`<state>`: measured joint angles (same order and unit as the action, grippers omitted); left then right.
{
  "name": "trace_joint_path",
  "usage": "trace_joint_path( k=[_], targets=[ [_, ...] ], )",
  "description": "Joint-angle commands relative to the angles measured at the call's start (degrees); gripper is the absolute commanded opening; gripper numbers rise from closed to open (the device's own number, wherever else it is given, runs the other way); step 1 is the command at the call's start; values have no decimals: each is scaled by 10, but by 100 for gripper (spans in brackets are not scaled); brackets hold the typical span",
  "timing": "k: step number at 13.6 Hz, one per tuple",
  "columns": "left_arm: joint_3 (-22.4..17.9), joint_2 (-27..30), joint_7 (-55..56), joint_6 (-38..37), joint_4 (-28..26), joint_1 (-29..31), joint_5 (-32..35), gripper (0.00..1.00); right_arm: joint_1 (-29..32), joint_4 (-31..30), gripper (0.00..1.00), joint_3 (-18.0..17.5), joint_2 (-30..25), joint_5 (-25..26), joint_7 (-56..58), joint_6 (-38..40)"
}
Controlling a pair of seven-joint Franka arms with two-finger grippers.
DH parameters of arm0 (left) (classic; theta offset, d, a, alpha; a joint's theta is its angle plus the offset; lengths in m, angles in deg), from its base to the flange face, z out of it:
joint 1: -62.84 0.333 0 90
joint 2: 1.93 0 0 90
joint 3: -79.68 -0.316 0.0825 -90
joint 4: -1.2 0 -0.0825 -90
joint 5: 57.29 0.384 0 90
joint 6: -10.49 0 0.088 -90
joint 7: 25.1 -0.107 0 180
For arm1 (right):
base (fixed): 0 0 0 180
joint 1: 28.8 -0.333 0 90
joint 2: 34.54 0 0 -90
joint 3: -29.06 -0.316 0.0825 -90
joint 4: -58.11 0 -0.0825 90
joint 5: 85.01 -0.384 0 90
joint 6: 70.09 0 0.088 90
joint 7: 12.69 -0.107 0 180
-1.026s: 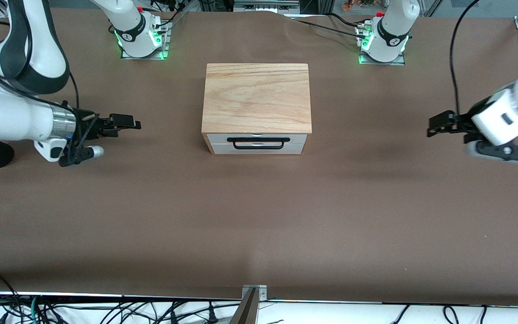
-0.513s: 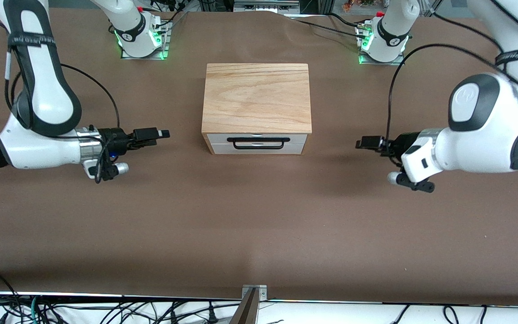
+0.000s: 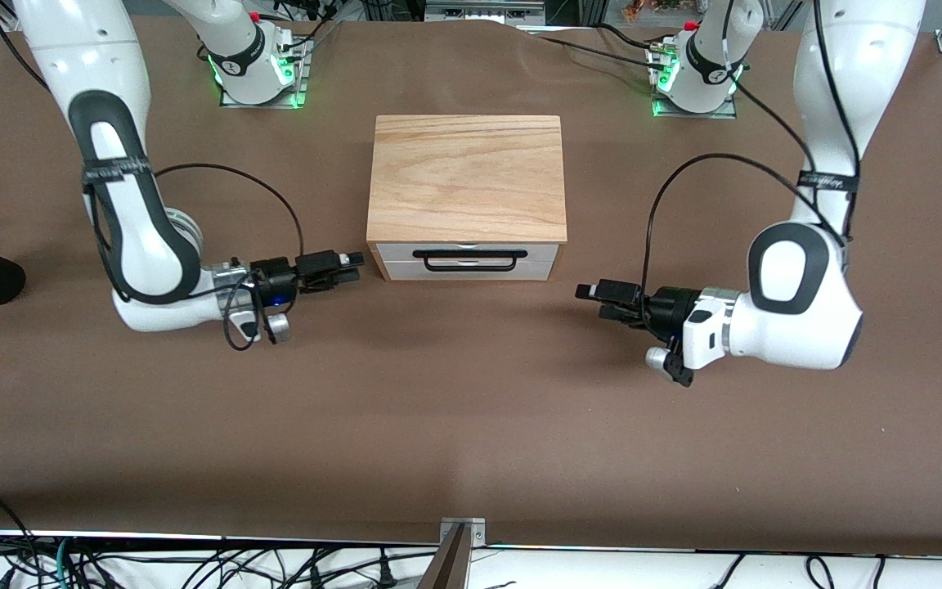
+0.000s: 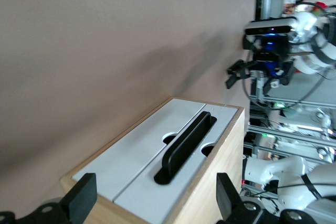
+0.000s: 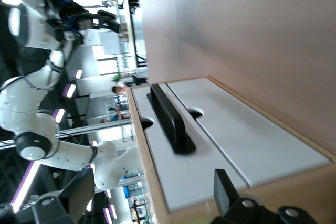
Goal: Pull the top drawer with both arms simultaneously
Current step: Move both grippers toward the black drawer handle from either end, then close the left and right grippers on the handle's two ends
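Observation:
The top drawer (image 3: 393,251) is closed in the light wood cabinet (image 3: 466,176), its white front panel carrying a long black handle (image 3: 470,259). My right gripper (image 3: 354,263) is open, well above the table beside the cabinet's front corner toward the right arm's end. My left gripper (image 3: 591,294) is open, well above the table a short way off the front corner toward the left arm's end. In the left wrist view the open gripper (image 4: 155,205) faces the drawer panel (image 4: 152,192) and handle (image 4: 184,140). In the right wrist view the open gripper (image 5: 152,198) faces the panel (image 5: 178,177) and handle (image 5: 170,119).
A second white drawer front (image 3: 536,271) sits under the top one. The two arm bases (image 3: 254,61) (image 3: 696,69) stand farther from the camera than the cabinet. Brown table surface (image 3: 471,409) spreads in front of the cabinet.
Both arms have swung in from the table's ends toward the cabinet's front and dropped lower. The drawer has not moved.

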<state>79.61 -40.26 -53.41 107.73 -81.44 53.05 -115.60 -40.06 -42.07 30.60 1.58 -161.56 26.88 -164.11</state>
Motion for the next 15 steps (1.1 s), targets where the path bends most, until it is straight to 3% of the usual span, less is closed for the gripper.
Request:
trace_joint_path(
  k=[1,5,6,7,9,10,11,15],
  targets=[
    [2,-10,-83,27,-26,0,-49,100,-28,2,100,0,20,-59,49,-25],
    [21,-14,-161,52,-97,-11,-160,100,-65,2,99,0,34,-109,114,-56],
    [24,-14,-183,53,-112,-12,-177,100,-67,2,95,0,40,-110,131,-58],
    [29,-14,-200,58,-124,-14,-183,100,-68,2,85,0,44,-112,149,-58],
    [42,-13,-235,59,-154,-15,-210,100,-74,1,74,0,47,-124,162,-59],
    [43,-12,-262,59,-172,-19,-229,100,-79,1,58,0,49,-126,169,-60],
    [43,-11,-279,59,-189,-28,-248,100,-81,1,54,0,50,-127,172,-64],
    [64,-2,-324,75,-231,-31,-290,99,-86,-9,54,0,60,-132,217,-61]
  ],
)
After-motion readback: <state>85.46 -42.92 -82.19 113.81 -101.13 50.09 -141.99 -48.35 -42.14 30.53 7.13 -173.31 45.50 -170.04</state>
